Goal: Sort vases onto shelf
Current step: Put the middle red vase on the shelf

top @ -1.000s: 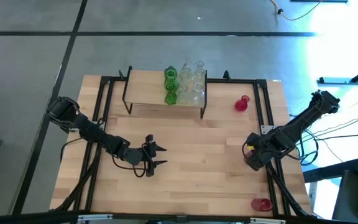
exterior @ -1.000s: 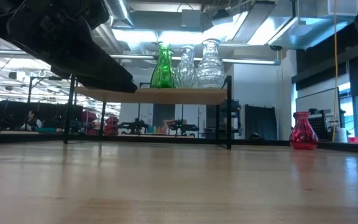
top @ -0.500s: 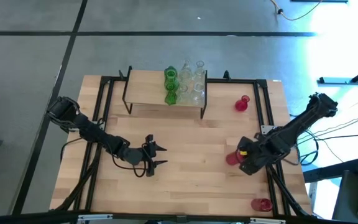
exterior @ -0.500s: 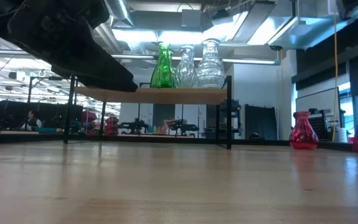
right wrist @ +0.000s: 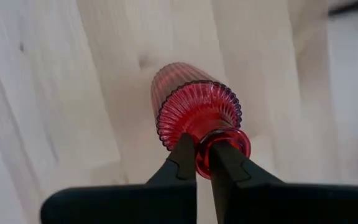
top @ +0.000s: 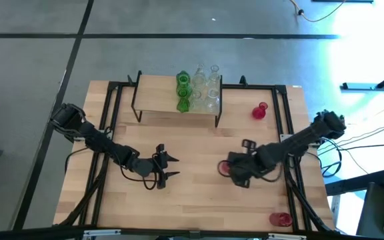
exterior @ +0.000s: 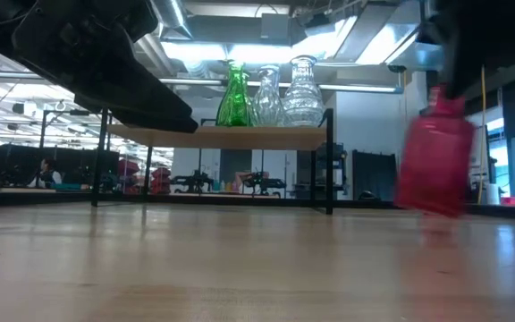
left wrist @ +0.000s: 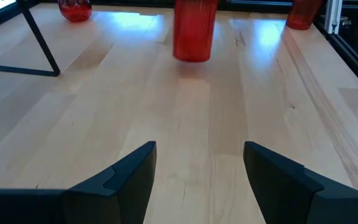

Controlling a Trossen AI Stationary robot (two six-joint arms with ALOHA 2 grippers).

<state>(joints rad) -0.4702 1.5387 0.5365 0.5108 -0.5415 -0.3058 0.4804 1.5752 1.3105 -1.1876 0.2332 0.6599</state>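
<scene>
Right hand (right wrist: 196,163) is clamped on the rim of a red vase (right wrist: 191,111), one finger inside the neck, one outside. It carries the vase upright over the middle-right of the table (top: 199,200); in the low view the vase looks just clear of the wood. Left hand (top: 168,166) waits over the table's left-middle, fingers apart, holding nothing.

Shelf (top: 159,93) sits at the far edge, with green vases (top: 183,92) and clear vases (top: 207,87) bunched at its right end. Two more red vases are on the table: one (top: 259,111) right of the shelf, one (top: 281,219) standing at the near right edge.

Handling guess: ribbed glass, light, rigid, slippery and breakable. A rim pinch lets it swing, so move it slowly and set it down gently. The neck or lip is the only narrow spot to grab; the body is likely too wide.
</scene>
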